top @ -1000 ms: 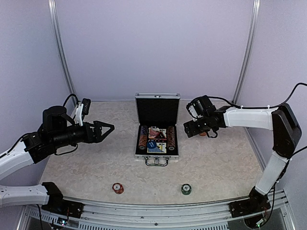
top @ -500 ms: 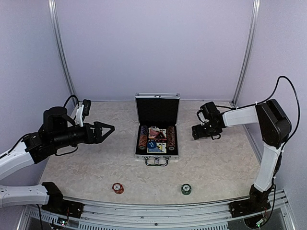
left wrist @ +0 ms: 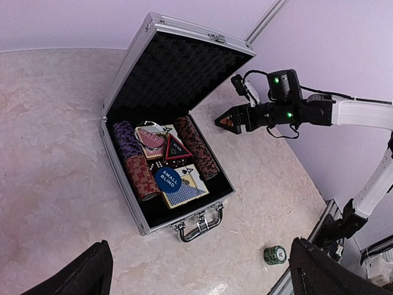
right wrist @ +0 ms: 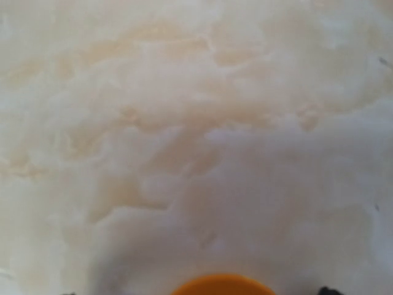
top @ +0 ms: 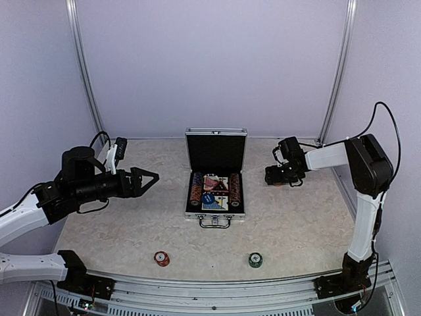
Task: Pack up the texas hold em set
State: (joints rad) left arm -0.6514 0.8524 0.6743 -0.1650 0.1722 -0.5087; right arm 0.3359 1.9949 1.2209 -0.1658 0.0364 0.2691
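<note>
The case (left wrist: 178, 67) lies open mid-table with its lid upright, holding chip rows (left wrist: 140, 178), decks (left wrist: 183, 192), a blue disc (left wrist: 167, 178) and the marker (left wrist: 175, 147), while a red stack (top: 161, 258) and a green stack (top: 255, 260) stand well apart on the table (top: 296, 224) near its front. Those stacks are probably dense, slick and unjoined, so a low pinch across the sides looks safer than a high one that shears them. The left gripper (top: 150, 182) hovers left of the case with its fingers spread wide. The right gripper (top: 271, 176) sits low on the case's right, fingers apart, with an orange disc (right wrist: 221, 285) seemingly ungripped between them.

the blurred right wrist view's bottom edge cuts off an orange object (right wrist: 222, 284).
</note>
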